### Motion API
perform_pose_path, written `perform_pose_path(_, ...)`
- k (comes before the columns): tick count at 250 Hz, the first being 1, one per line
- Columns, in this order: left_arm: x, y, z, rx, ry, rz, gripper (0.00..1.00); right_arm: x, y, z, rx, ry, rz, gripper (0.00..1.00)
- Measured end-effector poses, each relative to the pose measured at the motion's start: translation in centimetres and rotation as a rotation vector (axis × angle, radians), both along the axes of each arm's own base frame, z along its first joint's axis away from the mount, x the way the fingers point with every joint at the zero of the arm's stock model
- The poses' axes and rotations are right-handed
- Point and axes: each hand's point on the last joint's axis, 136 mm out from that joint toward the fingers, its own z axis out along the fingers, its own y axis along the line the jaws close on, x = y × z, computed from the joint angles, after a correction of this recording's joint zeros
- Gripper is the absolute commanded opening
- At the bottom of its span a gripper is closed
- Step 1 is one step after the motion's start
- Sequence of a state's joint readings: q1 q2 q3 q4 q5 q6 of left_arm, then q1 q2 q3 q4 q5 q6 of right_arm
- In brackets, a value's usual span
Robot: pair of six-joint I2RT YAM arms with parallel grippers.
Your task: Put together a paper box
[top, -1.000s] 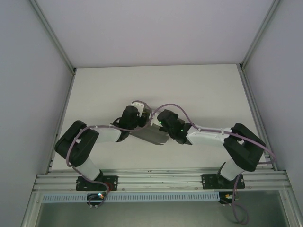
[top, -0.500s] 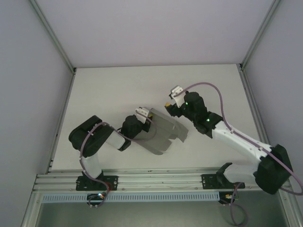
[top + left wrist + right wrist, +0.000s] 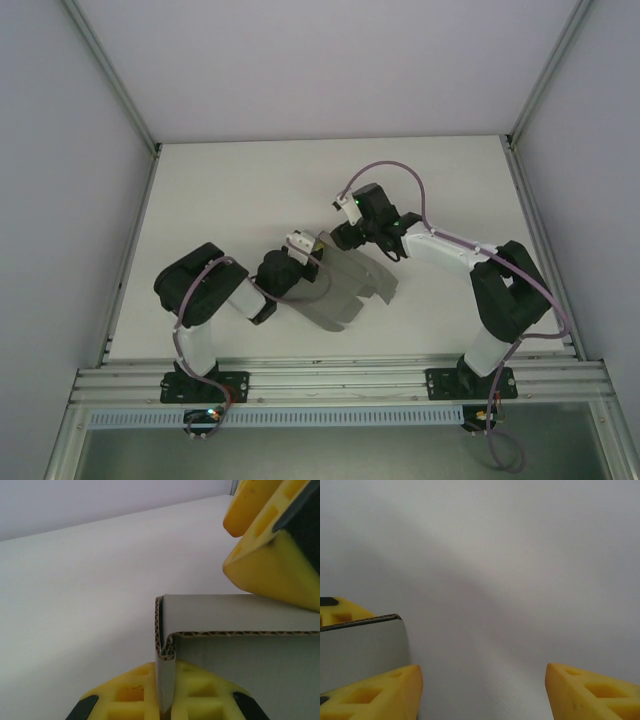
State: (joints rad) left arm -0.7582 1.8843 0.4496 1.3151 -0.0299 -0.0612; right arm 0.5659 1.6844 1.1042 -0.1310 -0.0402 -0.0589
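Paper box (image 3: 345, 290): one flap is folded up, the rest is left flat and unassembled. Flap edge is pinched by left gripper (image 3: 162, 692). Right gripper (image 3: 482, 672) is spread, empty.

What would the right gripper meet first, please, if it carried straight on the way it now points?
Most likely the bare white table, which lies ahead between the open fingers of the right gripper. The grey corrugated cardboard box sheet sits off to one side, beside one fingertip; depth is unclear.
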Motion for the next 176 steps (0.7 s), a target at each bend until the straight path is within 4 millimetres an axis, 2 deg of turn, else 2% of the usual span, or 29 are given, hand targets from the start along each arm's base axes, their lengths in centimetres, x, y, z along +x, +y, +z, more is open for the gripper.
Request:
perform_pose_path(18, -0.1, 0.2, -0.6, 0.017, 0.014, 0.007, 0.24, -0.4, 0.6, -0.2, 0.017, 0.009, 0.012, 0.65)
perform_pose_path(43, -0.6, 0.9, -2.4, 0.064, 0.066, 0.017, 0.24, -0.9, 1.4, -0.3, 0.038, 0.004, 0.025, 0.65)
perform_pose_path(63, -0.8, 1.3, -2.9, 0.087, 0.090, 0.025, 0.24, -0.9, 1.7, -0.4, 0.053, -0.003, 0.021, 0.65)
perform_pose_path(106, -0.9, 2.0, -2.9, 0.114, 0.129, 0.055, 0.39, -1.0, 2.0, -0.4, 0.047, -0.026, 0.001, 0.64)
perform_pose_path(156, -1.1, 2.6, -1.7, 0.124, 0.147, 0.077, 0.39, -1.9, 2.9, 0.3, 0.001, -0.071, -0.004, 0.64)
perform_pose_path(168, -1.2, 2.7, -1.2, 0.121, 0.146, 0.079, 0.37, -2.3, 3.1, 0.5, -0.010, -0.078, -0.003, 0.64)
perform_pose_path(176, -1.3, 2.8, -0.9, 0.121, 0.148, 0.082, 0.32, -2.5, 3.2, 0.6, -0.016, -0.082, -0.002, 0.64)
